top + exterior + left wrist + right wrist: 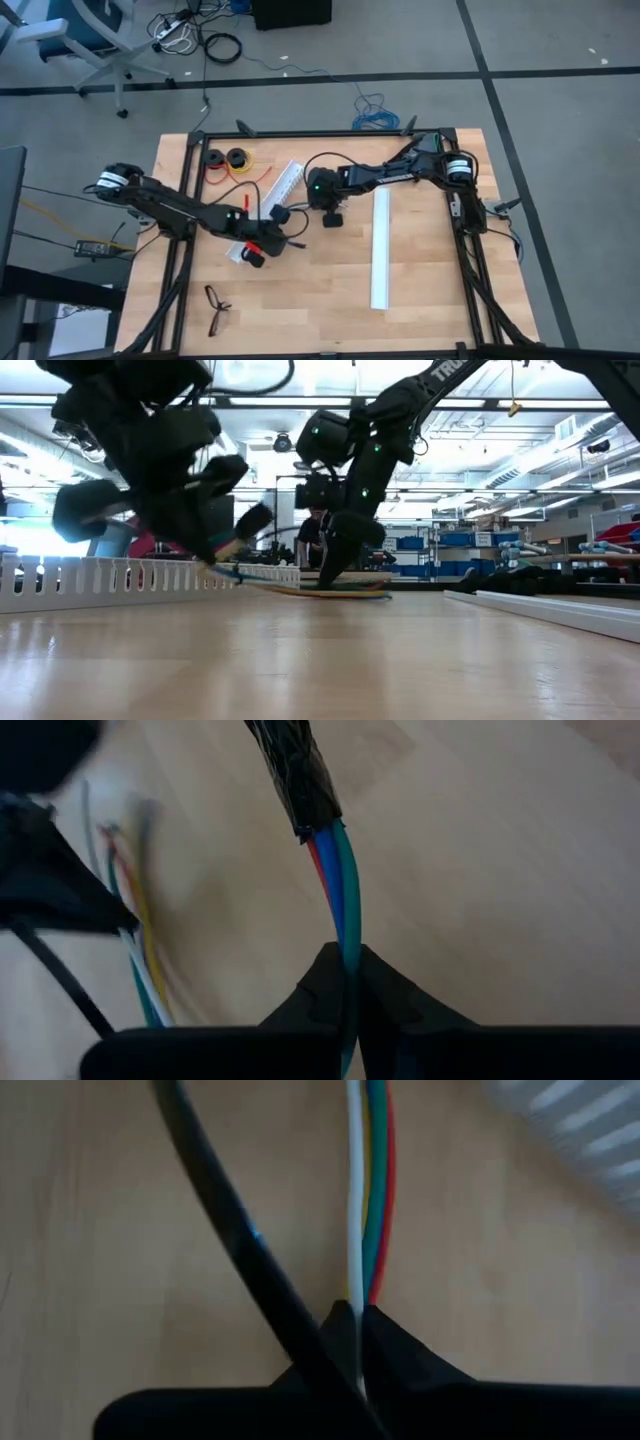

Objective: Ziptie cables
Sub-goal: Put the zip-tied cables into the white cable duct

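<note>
High view: both arms are reaching in over the wooden tabletop [320, 280] and meeting near its middle, toward the far edge.
Left hand [262, 240]: it is sitting left of the tabletop's centre, pinching shut on the cables — in the left wrist view the fingers [310, 1005] are closing together on the blue, green and red strands just below a black wrapped sleeve [292, 770].
Right hand [330, 213]: it is hanging just right of the left one, nearer the far edge, fully closed on the cables [368, 1190]; in the right wrist view the white, yellow, green and red wires are running straight down between its fingertips [392, 1345].
Cables: they are lying low between the two hands, close to the tabletop in the low view [320, 588], each end gripped.
Ziptie [235, 1230]: a thin black strip is crossing beside the wires in the right wrist view, passing just beside the right fingertips — whether it is gripped too, I cannot tell.
White rails: one [381, 250] is lying lengthwise toward the right edge, another [283, 183] is slanting near the far edge.
Spools [226, 158]: two black ones with red and yellow wire are sitting by the far left corner.
Glasses [217, 307]: lying near the front left corner.
</note>
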Tool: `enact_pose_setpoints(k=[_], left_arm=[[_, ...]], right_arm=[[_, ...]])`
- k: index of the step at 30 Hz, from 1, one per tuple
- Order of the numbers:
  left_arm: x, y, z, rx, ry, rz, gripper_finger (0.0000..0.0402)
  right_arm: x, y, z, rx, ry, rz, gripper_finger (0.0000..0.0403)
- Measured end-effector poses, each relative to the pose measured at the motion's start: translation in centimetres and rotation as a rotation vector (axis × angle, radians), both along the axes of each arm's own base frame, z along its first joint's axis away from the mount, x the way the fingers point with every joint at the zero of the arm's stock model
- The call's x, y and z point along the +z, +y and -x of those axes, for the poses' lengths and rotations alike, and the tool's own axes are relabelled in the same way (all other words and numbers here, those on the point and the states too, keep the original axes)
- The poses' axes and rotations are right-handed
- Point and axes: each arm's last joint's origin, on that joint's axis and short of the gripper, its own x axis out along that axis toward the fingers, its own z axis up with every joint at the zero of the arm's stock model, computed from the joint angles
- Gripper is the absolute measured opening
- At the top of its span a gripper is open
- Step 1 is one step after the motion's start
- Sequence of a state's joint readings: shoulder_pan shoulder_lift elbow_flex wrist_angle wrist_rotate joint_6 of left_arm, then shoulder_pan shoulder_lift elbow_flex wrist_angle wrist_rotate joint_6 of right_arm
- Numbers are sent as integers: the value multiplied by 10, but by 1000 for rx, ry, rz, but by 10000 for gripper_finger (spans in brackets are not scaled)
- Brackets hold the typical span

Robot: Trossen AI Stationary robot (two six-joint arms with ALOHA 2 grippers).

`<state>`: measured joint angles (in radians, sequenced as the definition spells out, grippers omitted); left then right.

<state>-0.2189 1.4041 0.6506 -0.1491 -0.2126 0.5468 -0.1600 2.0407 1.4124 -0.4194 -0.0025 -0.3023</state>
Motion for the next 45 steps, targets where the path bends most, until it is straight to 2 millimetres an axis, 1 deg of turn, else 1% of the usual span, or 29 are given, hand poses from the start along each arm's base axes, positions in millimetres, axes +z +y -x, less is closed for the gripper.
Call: enact_pose_setpoints(k=[6,9,12,17,21,24,28,30,32,34,36,40,45], left_arm=[[20,3,2,-8,-68,0,16],[27,4,3,-29,-79,-29,16],[39,4,1,-18,-85,-79,16],[49,8,3,17,-17,-162,16],[48,17,12,141,44,-139,16],[39,21,18,192,87,-100,16],[22,22,22,140,95,-24,16],[12,24,26,135,107,-6,16],[8,24,27,121,101,27,16],[5,24,28,121,87,46,17],[4,24,27,144,61,71,24],[5,25,25,163,28,80,48],[6,27,23,224,1,116,81]], right_arm=[[17,0,4,1,-27,22,0],[32,-1,6,-15,-62,67,0],[48,-3,9,-26,-109,102,0],[72,-8,8,-24,-237,154,0],[77,-13,4,-24,-310,174,0],[75,-16,2,-14,-324,171,0],[64,-18,-2,-1,-317,126,0],[55,-19,-4,0,-297,101,0],[46,-19,-7,-2,-274,88,0],[40,-19,-8,-8,-266,77,0],[39,-19,-8,-6,-264,65,0],[39,-22,-7,-16,-269,13,1],[39,-25,-6,-23,-266,-6,1]])
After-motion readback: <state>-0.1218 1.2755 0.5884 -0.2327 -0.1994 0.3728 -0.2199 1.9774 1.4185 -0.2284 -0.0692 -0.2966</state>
